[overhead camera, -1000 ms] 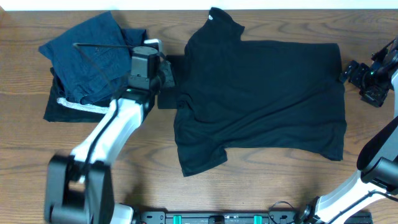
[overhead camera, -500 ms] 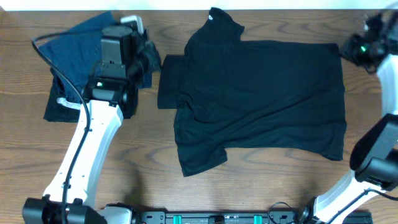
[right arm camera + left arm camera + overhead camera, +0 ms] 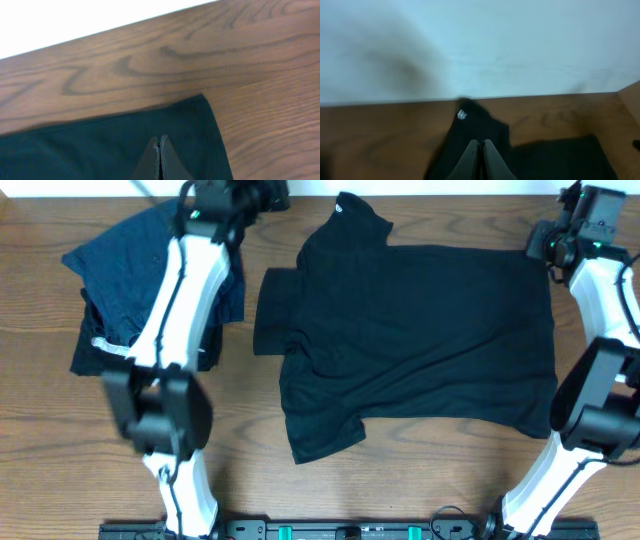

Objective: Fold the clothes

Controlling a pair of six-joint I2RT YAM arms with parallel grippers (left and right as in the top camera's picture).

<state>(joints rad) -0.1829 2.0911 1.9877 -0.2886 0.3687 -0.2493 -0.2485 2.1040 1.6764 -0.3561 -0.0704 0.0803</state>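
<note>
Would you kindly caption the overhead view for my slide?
Black top spread on the wooden table, left gripper raised high, right gripper at its far corner, both shut; navy garments alongside.

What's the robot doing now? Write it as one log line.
black top unfolded | left tool shut, raised high | right tool shut near top's corner

Table (image 3: 400, 480): brown wood, wavy grain seen throughout.
Wall (image 3: 520, 40): plain and pale, met at the table's far edge.
Light: even, shadows kept soft.

text: none legible | black top (image 3: 420, 340) | sleeve logo (image 3: 462, 114): white, unreadable
</note>
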